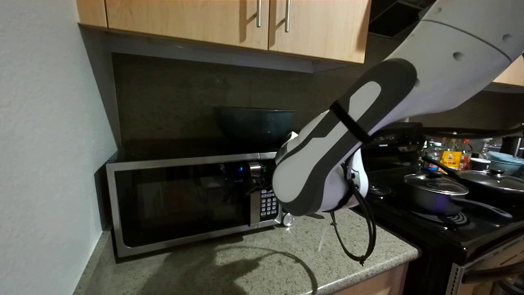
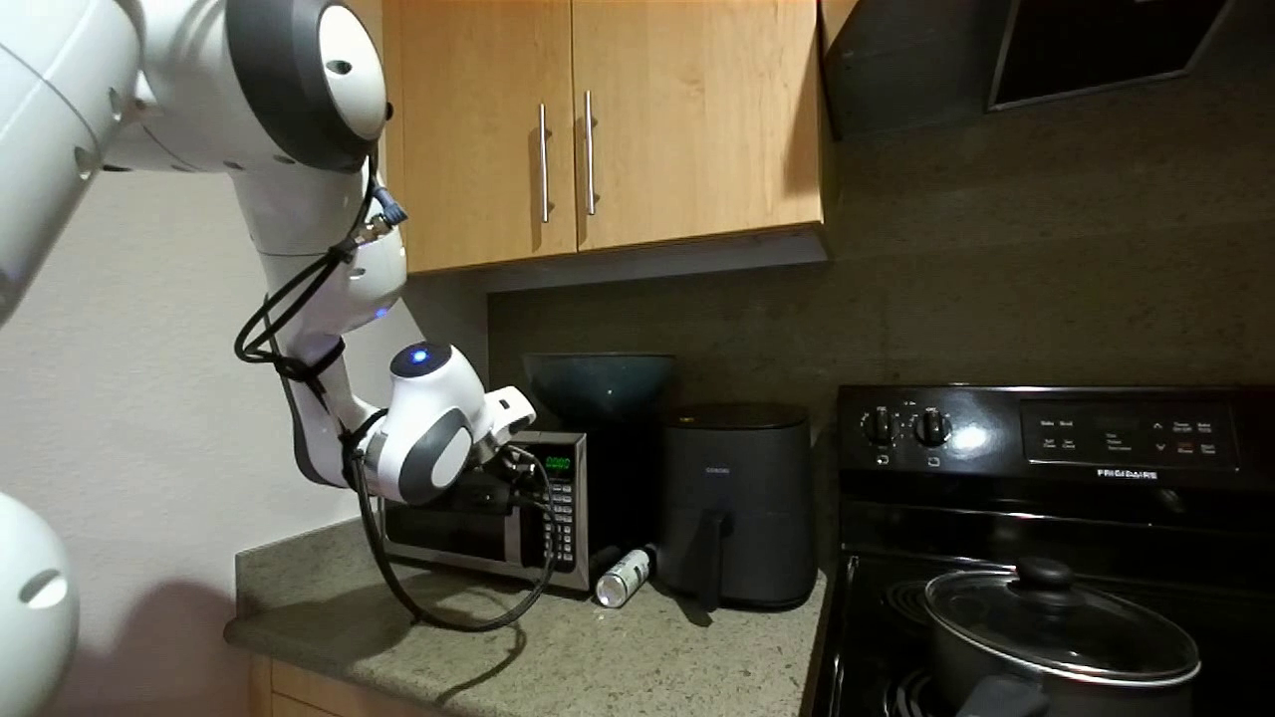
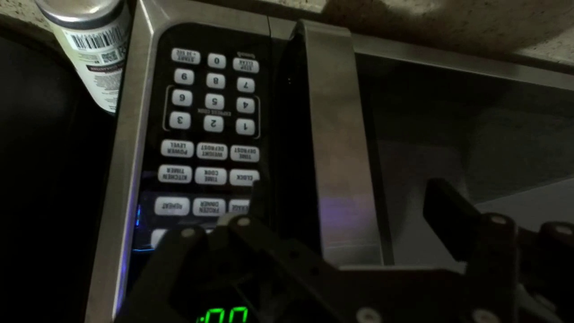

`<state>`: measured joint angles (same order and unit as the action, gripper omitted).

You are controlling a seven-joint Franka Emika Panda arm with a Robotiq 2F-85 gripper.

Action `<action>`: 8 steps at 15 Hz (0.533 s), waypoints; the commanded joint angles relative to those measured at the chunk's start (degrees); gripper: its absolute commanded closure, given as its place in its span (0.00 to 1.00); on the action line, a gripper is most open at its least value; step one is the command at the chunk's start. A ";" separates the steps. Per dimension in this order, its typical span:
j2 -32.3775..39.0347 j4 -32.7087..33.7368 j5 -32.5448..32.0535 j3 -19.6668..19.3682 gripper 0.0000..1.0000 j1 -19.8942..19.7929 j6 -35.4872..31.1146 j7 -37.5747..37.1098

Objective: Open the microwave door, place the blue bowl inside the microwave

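"Tell me how your jaws stand."

"I have the gripper at the front of the microwave, its fingers spread, with the upright door handle showing between them. In my wrist view there is a gap on either side of the bar. How far the tips reach around it, I can't tell."

"And the door?"

"I see the microwave door closed. In the wrist view its dark glass lies behind one finger, the button panel behind the other, which hides some keys from me. Green display digits show just beside the gripper's body."

"Where is the blue bowl from the jaws?"

"Above them and farther back. I see it in both exterior views, upright on top of the microwave."

"What else lies around you?"

"Below the jaws, on the button-panel side, I have a can lying on the counter, between the microwave and a black upright appliance. Farther out on that side — well apart from the jaws — a lidded pot sits on the stove."

"And overhead?"

"Wooden cabinets hang above the jaws and the bowl in both exterior views. In an exterior view I also see my own black cable loop below the jaws, in front of the microwave."
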<state>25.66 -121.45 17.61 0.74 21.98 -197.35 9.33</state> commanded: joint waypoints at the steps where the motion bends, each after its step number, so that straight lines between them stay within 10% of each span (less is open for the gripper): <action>1: 1.74 1.62 -0.12 0.33 0.41 -0.32 -1.36 -0.33; 8: -1.62 -0.76 1.50 -2.26 0.87 1.95 0.89 0.29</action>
<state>27.06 -119.81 17.79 -0.07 22.57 -197.29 9.33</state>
